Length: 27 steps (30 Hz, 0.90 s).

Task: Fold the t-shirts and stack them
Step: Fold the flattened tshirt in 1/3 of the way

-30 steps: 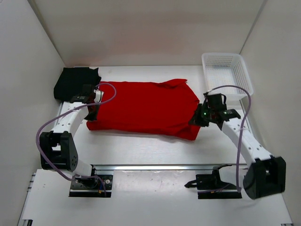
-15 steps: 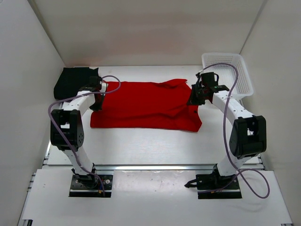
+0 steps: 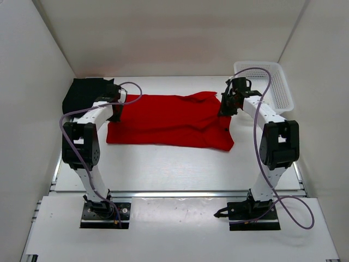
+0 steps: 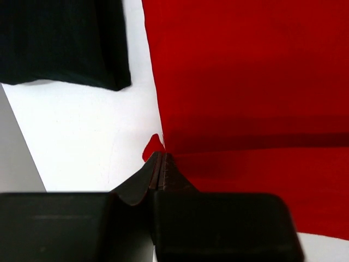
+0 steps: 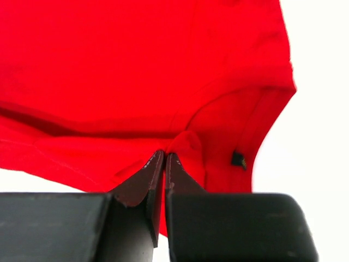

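A red t-shirt (image 3: 169, 120) lies spread across the middle of the table, its near part doubled over toward the back. My left gripper (image 3: 115, 112) is shut on its left edge; in the left wrist view the fingertips (image 4: 161, 154) pinch a small tuck of the red t-shirt (image 4: 245, 82). At the right end, my right gripper (image 3: 224, 109) is shut on a fold beside the collar; the right wrist view shows it (image 5: 164, 154) closed on the red t-shirt (image 5: 136, 65). A folded black t-shirt (image 3: 84, 94) (image 4: 60, 38) rests at the back left. No orange t-shirt is in view.
A white mesh basket (image 3: 270, 87) stands at the back right corner, just beyond the right arm. White walls close the table in on the left, back and right. A metal rail (image 3: 174, 194) runs along the near edge.
Both arms swung toward the back of the table, carrying the red t-shirt's near edge with them. The shirt now covers less depth, and both grippers stayed shut.
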Each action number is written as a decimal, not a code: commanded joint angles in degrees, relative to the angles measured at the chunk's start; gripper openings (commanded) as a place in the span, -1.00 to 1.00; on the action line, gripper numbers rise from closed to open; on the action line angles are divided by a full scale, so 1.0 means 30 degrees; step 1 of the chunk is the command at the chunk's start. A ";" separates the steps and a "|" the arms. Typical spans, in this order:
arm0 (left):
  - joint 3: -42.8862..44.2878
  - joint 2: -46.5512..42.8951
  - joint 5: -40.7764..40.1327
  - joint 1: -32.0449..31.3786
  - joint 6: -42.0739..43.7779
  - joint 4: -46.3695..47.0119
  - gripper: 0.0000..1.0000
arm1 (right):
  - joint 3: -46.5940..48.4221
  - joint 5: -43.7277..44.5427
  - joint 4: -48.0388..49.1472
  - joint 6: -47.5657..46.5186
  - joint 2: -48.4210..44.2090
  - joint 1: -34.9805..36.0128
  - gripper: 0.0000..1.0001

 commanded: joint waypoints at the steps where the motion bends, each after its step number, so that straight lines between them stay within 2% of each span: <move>1: 0.0915 0.0276 -0.0539 -0.0034 -0.0135 0.0661 -1.00 | 0.1734 0.0274 0.0138 -0.0391 0.0502 -0.0378 -0.99; 6: 0.1092 0.0862 -0.0653 -0.0180 -0.0018 0.0428 -0.94 | 0.2469 -0.0604 0.0196 -0.0449 0.1353 -0.0292 -0.95; 7: 0.1033 0.0835 -0.0771 -0.0181 -0.0018 0.0369 -0.76 | 0.2529 -0.0721 0.0109 -0.0362 0.1557 -0.0320 -0.63; 8: 0.1062 0.0950 -0.0888 -0.0268 -0.0134 0.0195 -0.39 | 0.2674 -0.0693 0.0050 -0.0391 0.1530 -0.0320 -0.37; 11: 0.1529 0.0894 -0.1501 -0.0152 -0.0574 -0.0186 0.35 | 0.3113 -0.1101 -0.0009 -0.0654 0.1384 -0.0262 -0.08; 14: 0.2173 0.0077 -0.1476 0.0344 -0.1014 -0.0975 0.54 | 0.2564 -0.0985 -0.0243 -0.0772 -0.0571 -0.0115 0.03; 16: 0.2117 -0.0803 -0.1039 0.0638 -0.1190 -0.1767 0.57 | 0.0872 -0.0665 -0.0098 -0.0538 -0.2302 -0.0144 0.09; 20: -0.0044 -0.2444 0.0222 0.0932 -0.1658 -0.3612 0.58 | -0.4283 -0.0312 -0.0243 -0.0391 -0.5904 -0.0349 0.12; 24: -0.1952 -0.1777 0.1922 0.1547 -0.2829 -0.4231 0.58 | -0.8329 -0.1423 0.0221 -0.0362 -0.7286 -0.0934 0.09; 27: -0.1285 -0.0489 0.3384 0.2688 -0.3884 -0.4377 0.56 | -0.9975 -0.1894 0.1188 -0.0566 -0.7552 -0.1025 0.10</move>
